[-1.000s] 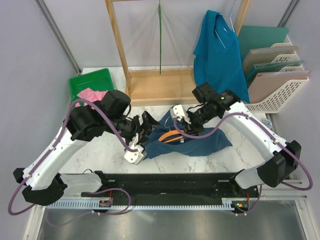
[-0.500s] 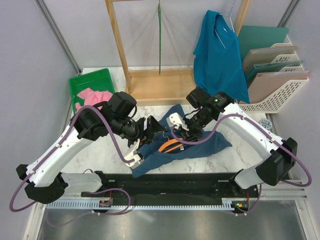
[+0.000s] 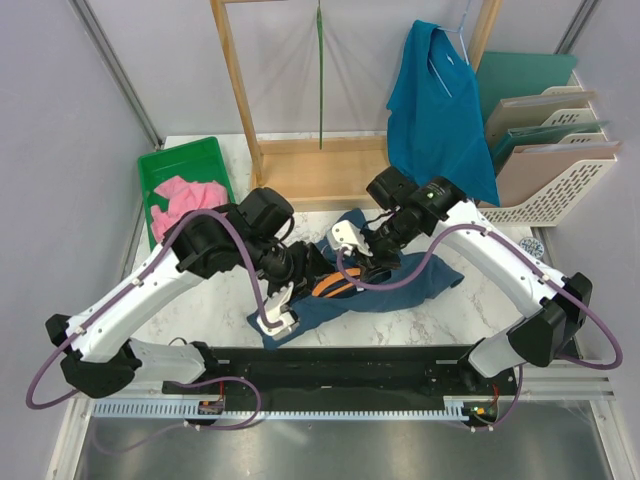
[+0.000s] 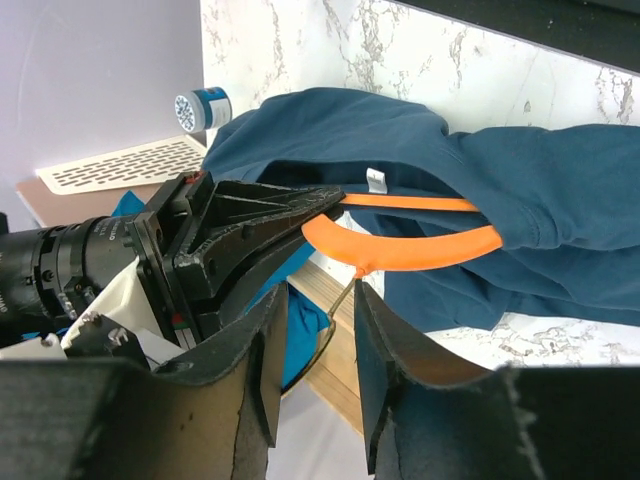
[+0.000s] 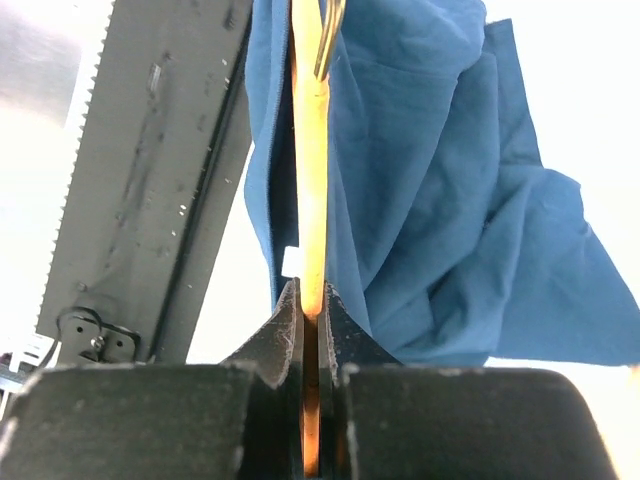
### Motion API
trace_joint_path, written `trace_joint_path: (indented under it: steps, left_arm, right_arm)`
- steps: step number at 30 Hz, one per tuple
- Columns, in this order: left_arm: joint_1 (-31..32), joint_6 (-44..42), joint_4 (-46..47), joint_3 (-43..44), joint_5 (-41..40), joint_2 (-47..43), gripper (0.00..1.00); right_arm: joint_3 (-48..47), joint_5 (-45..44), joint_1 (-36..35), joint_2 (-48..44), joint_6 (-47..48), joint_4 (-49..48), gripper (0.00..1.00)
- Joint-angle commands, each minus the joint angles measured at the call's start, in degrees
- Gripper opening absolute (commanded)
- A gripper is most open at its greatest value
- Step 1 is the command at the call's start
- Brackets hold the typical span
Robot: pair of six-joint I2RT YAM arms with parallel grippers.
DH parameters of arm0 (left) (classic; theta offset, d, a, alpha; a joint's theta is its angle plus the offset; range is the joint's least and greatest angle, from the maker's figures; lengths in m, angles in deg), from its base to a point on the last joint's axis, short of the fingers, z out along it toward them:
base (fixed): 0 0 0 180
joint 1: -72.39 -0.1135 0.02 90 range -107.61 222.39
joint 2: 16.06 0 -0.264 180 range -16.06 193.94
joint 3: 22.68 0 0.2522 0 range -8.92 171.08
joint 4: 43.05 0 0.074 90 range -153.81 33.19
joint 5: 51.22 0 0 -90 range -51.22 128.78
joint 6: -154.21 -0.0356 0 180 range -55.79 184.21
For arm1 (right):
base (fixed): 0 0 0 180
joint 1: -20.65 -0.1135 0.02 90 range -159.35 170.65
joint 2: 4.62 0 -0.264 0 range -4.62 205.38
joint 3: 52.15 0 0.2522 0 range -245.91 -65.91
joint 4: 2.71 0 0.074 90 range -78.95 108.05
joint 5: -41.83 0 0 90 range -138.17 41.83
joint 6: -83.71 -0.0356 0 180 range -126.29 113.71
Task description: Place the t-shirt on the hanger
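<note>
Right gripper (image 5: 310, 290): mine, and clamped hard. The jaws pinch the hanger (image 5: 310, 150) edge-on, and the flat orange bar runs straight out from between my fingers.
Left gripper (image 4: 318, 300): jaws parted, nothing pinched. The thin wire hook (image 4: 345, 295) sits in the gap between my two fingers, and I can't tell whether either pad touches it.
Hanger: it sits between my two grippers. My right one has it by one shoulder end. From there both orange arms run away into the cloth, so only the near part shows.
T-shirt (image 4: 540, 190): dark navy, bunched in a loose heap on the marble table (image 3: 220, 300) between my two arms. It is draped around the far part of the hanger, not spread over it.
Neck opening: there's the white label (image 4: 375, 178) right at the edge where the upper orange arm slips inside.
Overhead view: a strip of navy trails toward my left arm's side, and a wider flap lies out to the right.
In front of me: the teal shirt (image 3: 435, 110) hangs at the wooden rack (image 3: 300, 175), and the pink garment (image 3: 180, 195) lies in the green bin (image 3: 185, 158), both well apart from the heap.
</note>
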Motion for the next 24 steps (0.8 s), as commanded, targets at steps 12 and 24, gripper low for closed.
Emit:
trace_joint_path:
  steps: [12, 24]
  left_arm:
    - [0.47, 1.77, 2.42, 0.42, -7.69, 0.76, 0.4]
    - [0.64, 16.52, -3.9, 8.31, -7.7, 5.06, 0.07]
  right_arm:
    - [-1.38, -2.92, -4.46, -2.61, 1.52, 1.13, 0.0]
    - [2.66, -17.5, -4.11, -9.45, -11.3, -17.31, 0.0]
